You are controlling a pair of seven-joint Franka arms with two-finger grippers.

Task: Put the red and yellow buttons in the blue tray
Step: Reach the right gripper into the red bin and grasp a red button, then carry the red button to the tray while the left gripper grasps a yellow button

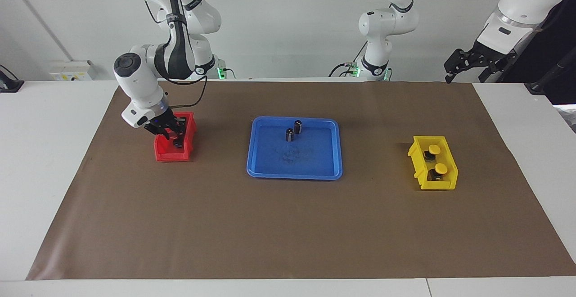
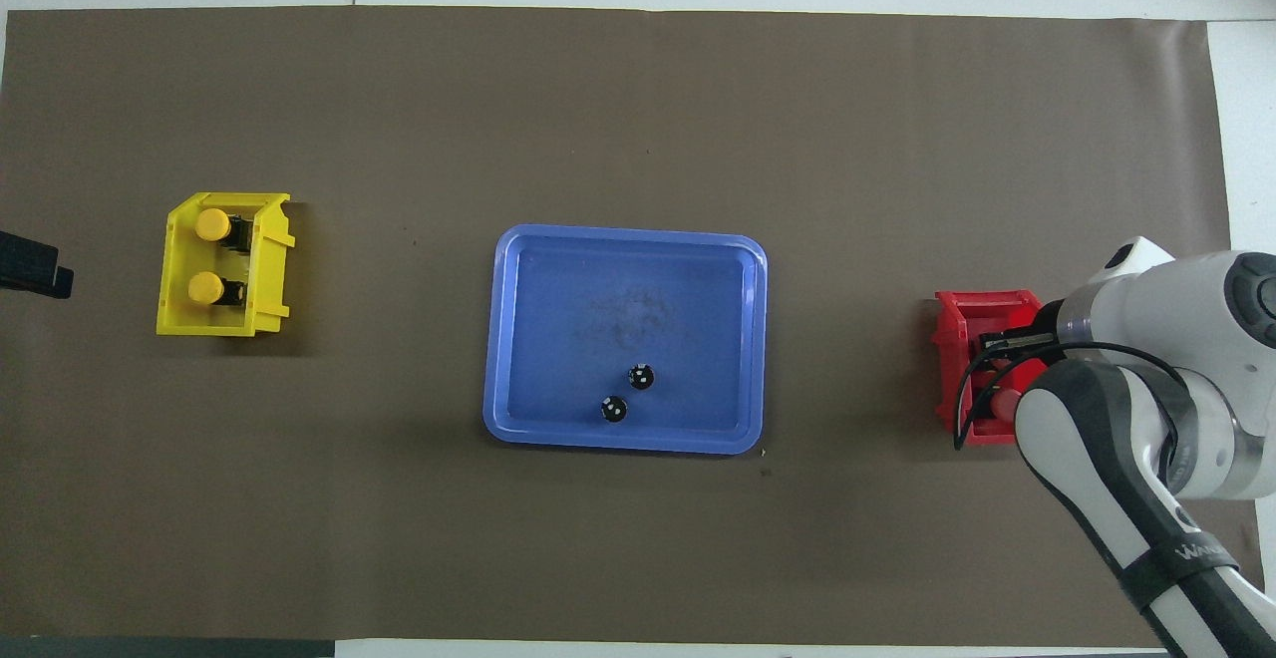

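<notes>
My right gripper (image 1: 174, 138) reaches down into the red bin (image 1: 173, 155) at the right arm's end of the table, shut on a red button that its fingers hide. In the overhead view the right arm covers part of the red bin (image 2: 959, 369), and the cap of a second red button (image 2: 1005, 402) peeks out beside it. Two yellow buttons (image 1: 434, 149) (image 1: 441, 168) sit in the yellow bin (image 1: 423, 171). The blue tray (image 1: 315, 162) lies mid-table. My left gripper (image 1: 470, 65) waits open in the air, beyond the yellow bin, on the left arm's side.
Two dark capless cylinders (image 1: 298, 126) (image 1: 290, 135) stand in the blue tray's part nearest the robots. A brown mat (image 1: 288, 234) covers the table under both bins and the tray.
</notes>
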